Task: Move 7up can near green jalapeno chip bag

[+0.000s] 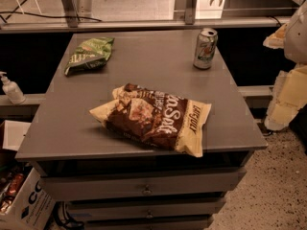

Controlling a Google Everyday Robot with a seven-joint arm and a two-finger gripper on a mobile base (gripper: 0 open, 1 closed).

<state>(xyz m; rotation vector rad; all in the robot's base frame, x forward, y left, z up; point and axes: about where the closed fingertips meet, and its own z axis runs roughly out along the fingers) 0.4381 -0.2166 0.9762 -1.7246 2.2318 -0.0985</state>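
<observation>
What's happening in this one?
Nothing is being handled yet. The 7up can stands upright at the far right of the table, the green jalapeno chip bag lies at the far left, and a large brown chip bag lies nearer the camera. The gripper is off to the right, beside the table, touching none of them.

Only a strip of the robot shows at the right edge of the view: the arm (299, 30) appears as a smooth, rounded shell of off-white, glossy along its curve and shading to grey where the light falls off, with a small tan-yellow piece (275, 38) jutting from its left side. Below it, also against the right edge, sits the gripper (287, 97), built of blocky cream and pale-yellow segments with flat faces, stepped, uneven outlines and a whiter patch at the bottom. No cables, screws or markings can be made out.
</observation>
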